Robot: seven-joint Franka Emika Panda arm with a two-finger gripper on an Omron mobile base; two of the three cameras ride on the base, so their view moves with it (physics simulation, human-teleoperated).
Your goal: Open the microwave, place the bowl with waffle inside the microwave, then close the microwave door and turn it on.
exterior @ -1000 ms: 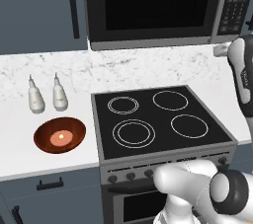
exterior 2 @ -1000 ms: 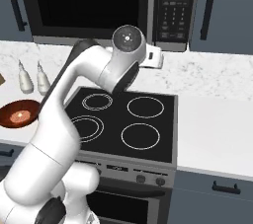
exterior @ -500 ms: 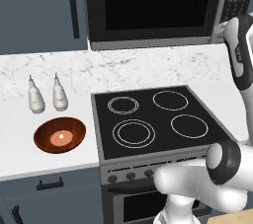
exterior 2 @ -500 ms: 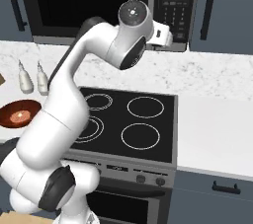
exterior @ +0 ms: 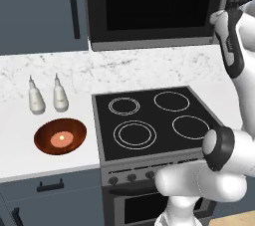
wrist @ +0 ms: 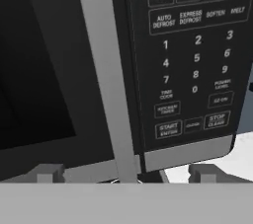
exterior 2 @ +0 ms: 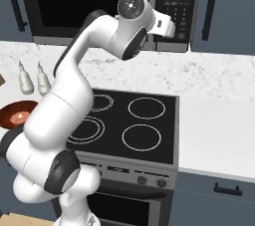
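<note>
On the left of the white marbled desk point(exterior: 149, 70) you had two pale bottles point(exterior: 36, 98) standing upright side by side. Just in front of them sat the bowl point(exterior: 60, 136), a shallow, round, glossy reddish-brown dish. It held the waffle point(exterior: 61, 138), a small pale orange-tan disc lying flat at its centre.

To the right of the bowl lay the black glass stovetop point(exterior: 152, 118), a flat panel with four white ring burners.

Above the desk hung the microwave point(exterior: 164, 43), a wide dark box with its long axis running left to right and its front facing you. The microwave door point(exterior: 154, 6), a dark glass panel in a gray frame, was closed and flush. The keypad panel point(wrist: 190, 55) stood at the right end, with white-lettered buttons.

The gripper point(wrist: 126, 173) was raised at the lower right of the microwave front, aimed at the seam between door frame and keypad. Its fingers point(wrist: 47, 173) were spread wide and grasped nothing.
</note>
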